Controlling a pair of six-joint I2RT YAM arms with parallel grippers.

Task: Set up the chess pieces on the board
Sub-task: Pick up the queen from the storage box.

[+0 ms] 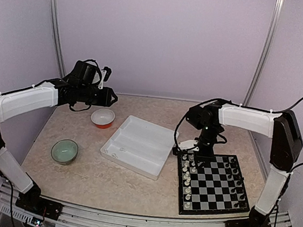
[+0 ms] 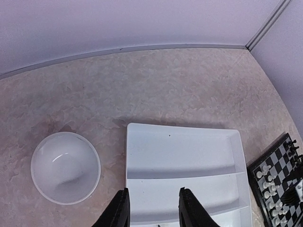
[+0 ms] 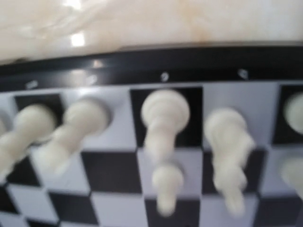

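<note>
right end effector (image 1: 202,153) low over white pieces (image 3: 164,111) on board (image 1: 217,188) — opening unclear; skewed lift could topple neighbours. left end effector (image 2: 154,201) part-open, empty.

Board (image 3: 110,176) border marks (image 3: 164,76) blurred, unreadable

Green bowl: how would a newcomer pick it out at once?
Left of the white divided tray at the middle of the table stand two bowls. The green bowl is the one closer to the near edge; its pale green glaze sets it apart from the white, orange-sided bowl behind it.
</note>
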